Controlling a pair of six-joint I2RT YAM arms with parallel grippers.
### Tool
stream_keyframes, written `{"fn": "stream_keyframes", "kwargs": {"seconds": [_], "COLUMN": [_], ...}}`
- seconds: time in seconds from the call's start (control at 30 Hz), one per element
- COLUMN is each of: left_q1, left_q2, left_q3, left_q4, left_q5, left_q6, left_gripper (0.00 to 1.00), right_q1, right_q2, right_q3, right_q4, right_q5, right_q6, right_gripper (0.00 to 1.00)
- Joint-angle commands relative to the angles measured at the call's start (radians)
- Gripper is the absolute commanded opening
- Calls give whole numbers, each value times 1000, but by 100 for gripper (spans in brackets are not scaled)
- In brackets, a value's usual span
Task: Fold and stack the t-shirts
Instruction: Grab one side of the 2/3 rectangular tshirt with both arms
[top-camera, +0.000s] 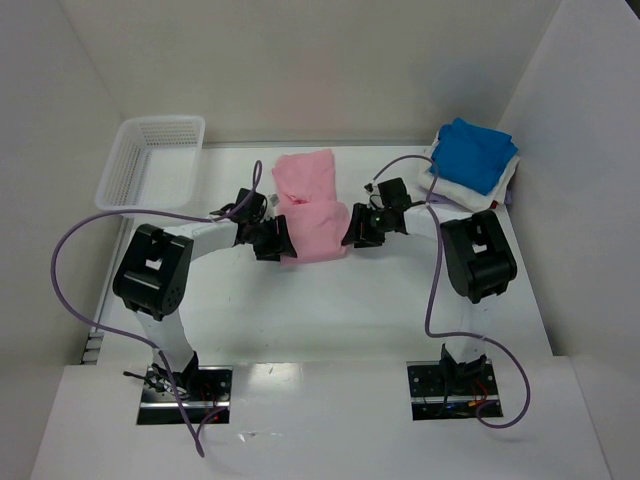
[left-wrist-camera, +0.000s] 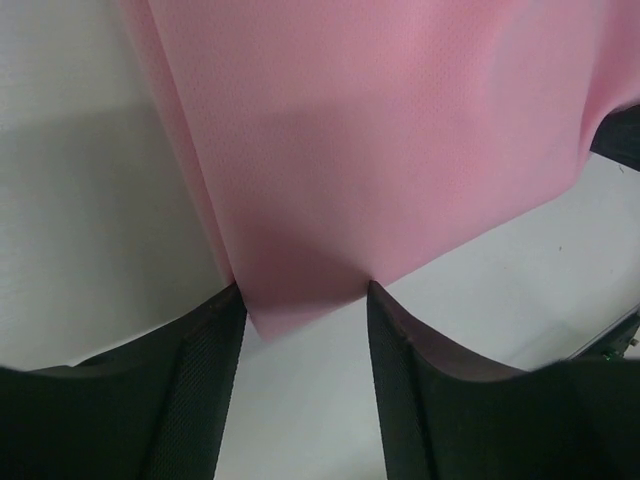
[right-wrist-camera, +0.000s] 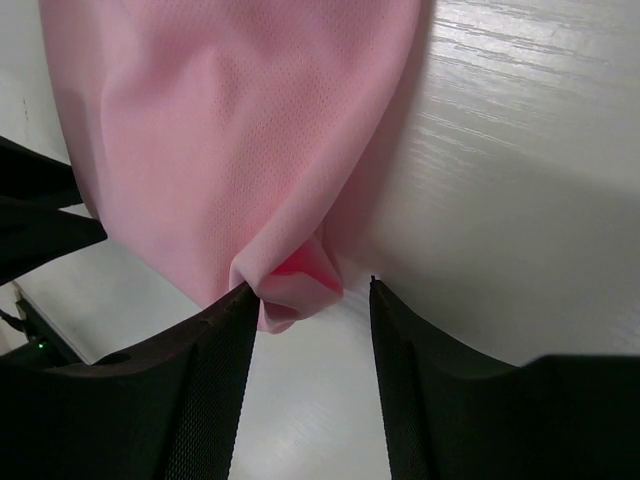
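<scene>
pink t-shirt (top-camera: 308, 200) lies on the table (top-camera: 400, 320) toward 12 o'clock; left pincer (top-camera: 280, 243) and right pincer (top-camera: 352, 230) stand apart around its near corners, unclamped; closing on too little cloth could let a corner slip, skewing the fold

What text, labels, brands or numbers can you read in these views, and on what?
No readable text in any view.
pink t-shirt: plain cloth, no print, also in both wrist views.
blue t-shirt on the white t-shirt: no marking visible.
white mesh basket: no label visible.
right arm's base: any print on it is too small to tell.
</scene>
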Motion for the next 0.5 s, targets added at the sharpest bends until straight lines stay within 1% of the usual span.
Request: {"fn": "stream_keyframes", "kwargs": {"seconds": [0.0, 0.07, 0.17, 0.23, 0.27, 0.3, 0.33, 0.37, 0.47], "left_q1": [-2, -2, -2, -2, -2, -2, -2, -2, -2], "left_q2": [26, 37, 48, 48, 48, 48, 48, 48, 45], "left_q3": [-2, -2, -2, -2, -2, -2, -2, -2, -2], "left_q4": [25, 25, 25, 22, 16, 13, 4, 1, -26], "left_q5": [13, 26, 36, 36, 36, 36, 36, 33, 27], "left_q6": [-6, -6, -6, 3, 3, 3, 3, 5, 14], "left_gripper": [58, 53, 44, 37, 32, 24, 20, 16, 7], "right_q1": [12, 12, 12, 12, 15, 22, 22, 22, 22], "right_q2": [20, 27, 36, 45, 45, 45, 45, 45, 31], "right_q3": [39, 46, 46, 46, 46, 46, 46, 46, 35], "right_q4": [32, 38, 47, 47, 47, 47, 47, 47, 31], "right_q5": [-23, -26, -35, -42, -42, -42, -42, -42, -12], "right_q6": [-17, -17, -6, -6, -6, -4, 3, 3, 3], "right_gripper": [53, 49, 38, 26, 19, 9, 4, 0, 0]}}
